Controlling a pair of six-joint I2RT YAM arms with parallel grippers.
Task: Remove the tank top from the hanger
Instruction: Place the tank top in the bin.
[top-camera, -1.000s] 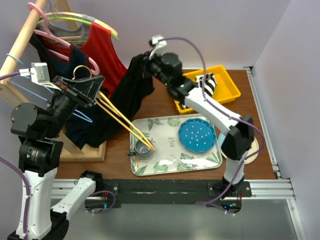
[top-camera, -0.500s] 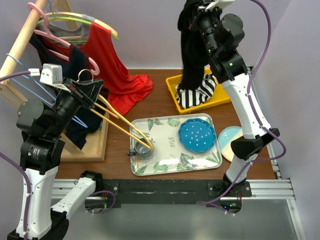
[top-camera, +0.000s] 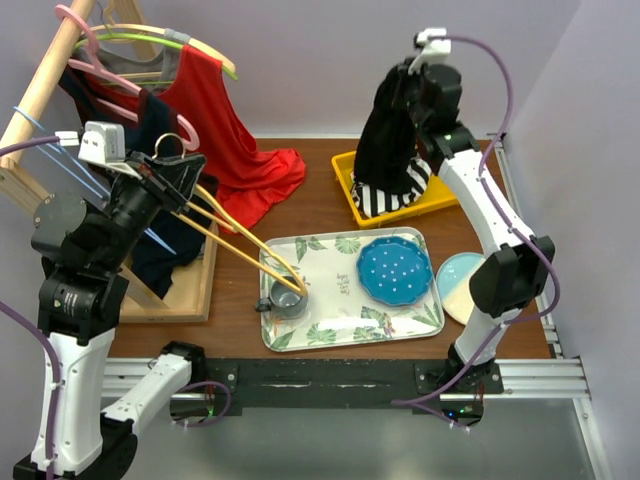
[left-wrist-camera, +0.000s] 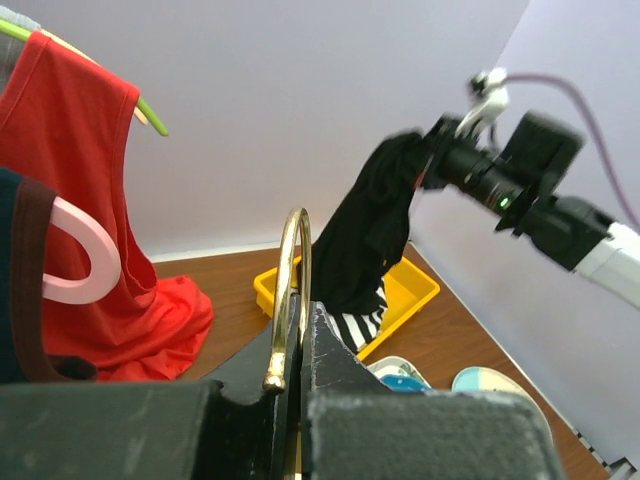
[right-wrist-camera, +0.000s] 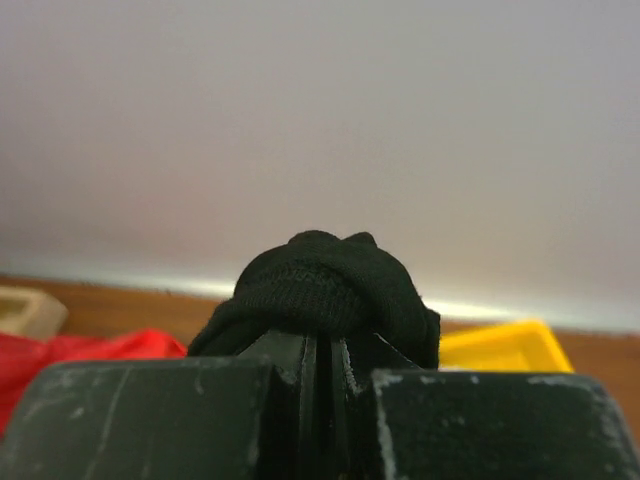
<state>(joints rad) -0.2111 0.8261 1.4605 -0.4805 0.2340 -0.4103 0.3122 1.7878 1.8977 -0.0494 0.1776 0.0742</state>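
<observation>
Top external view | near: leaf-print tray (top-camera: 330, 322) on the table | left gripper (top-camera: 178, 172) clamped tight on the bare hanger (top-camera: 240, 246), its arms slanting down over the tray | far: right gripper (top-camera: 408, 78) pinching the bunched black tank top (top-camera: 385, 150) up high, hem hanging into the yellow bin (top-camera: 347, 190), well apart from the hanger.

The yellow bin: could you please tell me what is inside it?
A striped cloth lies inside; the black tank top, hanging from the right gripper, hides the far part.
</observation>
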